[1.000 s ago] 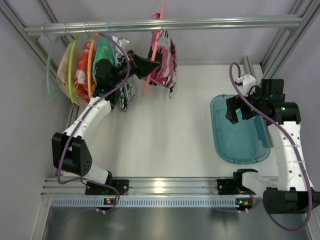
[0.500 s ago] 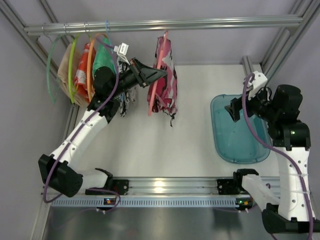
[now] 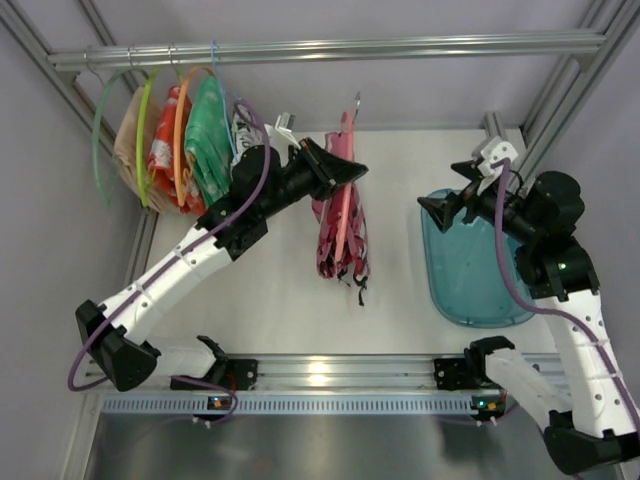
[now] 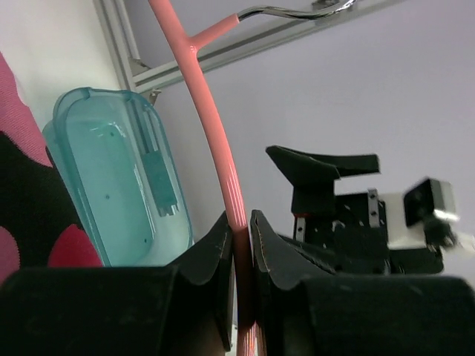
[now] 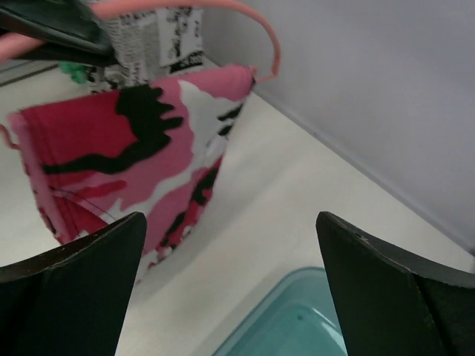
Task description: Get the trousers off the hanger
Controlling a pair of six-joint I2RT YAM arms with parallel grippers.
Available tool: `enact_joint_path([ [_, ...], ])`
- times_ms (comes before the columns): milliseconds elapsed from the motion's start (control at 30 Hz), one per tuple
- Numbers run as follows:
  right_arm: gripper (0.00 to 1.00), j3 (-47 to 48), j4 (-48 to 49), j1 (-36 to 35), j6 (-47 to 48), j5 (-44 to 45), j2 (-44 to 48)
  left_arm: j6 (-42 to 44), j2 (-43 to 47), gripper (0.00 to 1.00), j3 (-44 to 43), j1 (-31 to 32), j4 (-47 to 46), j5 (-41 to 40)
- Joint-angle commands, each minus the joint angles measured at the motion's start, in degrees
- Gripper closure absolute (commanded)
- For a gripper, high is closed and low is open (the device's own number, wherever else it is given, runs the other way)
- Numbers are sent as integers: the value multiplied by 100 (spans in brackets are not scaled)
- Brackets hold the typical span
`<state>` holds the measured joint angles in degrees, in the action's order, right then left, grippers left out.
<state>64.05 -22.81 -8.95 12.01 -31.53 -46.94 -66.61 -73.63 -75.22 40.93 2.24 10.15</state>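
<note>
- Trousers (image 3: 338,240): draped on the hanger (image 3: 346,185), held in the air just left of the teal bin (image 3: 470,300).
- Hanger: my left gripper (image 4: 239,219) is clamped on its arc.
- My right gripper (image 5: 230,222): jaws wide apart, empty, facing the cloth.
- Judgement: the stripping step is pending. The right gripper must close on the cloth and pull.

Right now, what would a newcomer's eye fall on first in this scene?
First, the pink camouflage trousers, draped over a salmon hanger that the left pincer clamps by its arc, out at the centre of the scene. Facing them from the right, the right pincer gapes wide open by the edge of a teal tray. At far left, bright garments crowd a metal rail.
</note>
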Motion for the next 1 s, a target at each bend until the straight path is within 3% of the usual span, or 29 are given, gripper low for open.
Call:
enact_joint_path([
  [0,1,-129,1013,-1156,91,436,0,-115,24,100,-634,64,-804,-953],
  [233,1,-1191,2234,-2751,-365,1778,272,-458,-20,100,-713,135,-813,-1612],
  [467,1,-1852,3343,-3973,-384,3108,2,-660,-20,100,-888,135,-804,-1614],
  [733,2,-1641,4275,-4115,-437,3425,-887,-1073,-82,100,-1073,135,-813,-1262],
  [967,18,-1905,4794,-4062,21,3786,-844,-1152,-82,100,-1223,144,-813,-1095],
])
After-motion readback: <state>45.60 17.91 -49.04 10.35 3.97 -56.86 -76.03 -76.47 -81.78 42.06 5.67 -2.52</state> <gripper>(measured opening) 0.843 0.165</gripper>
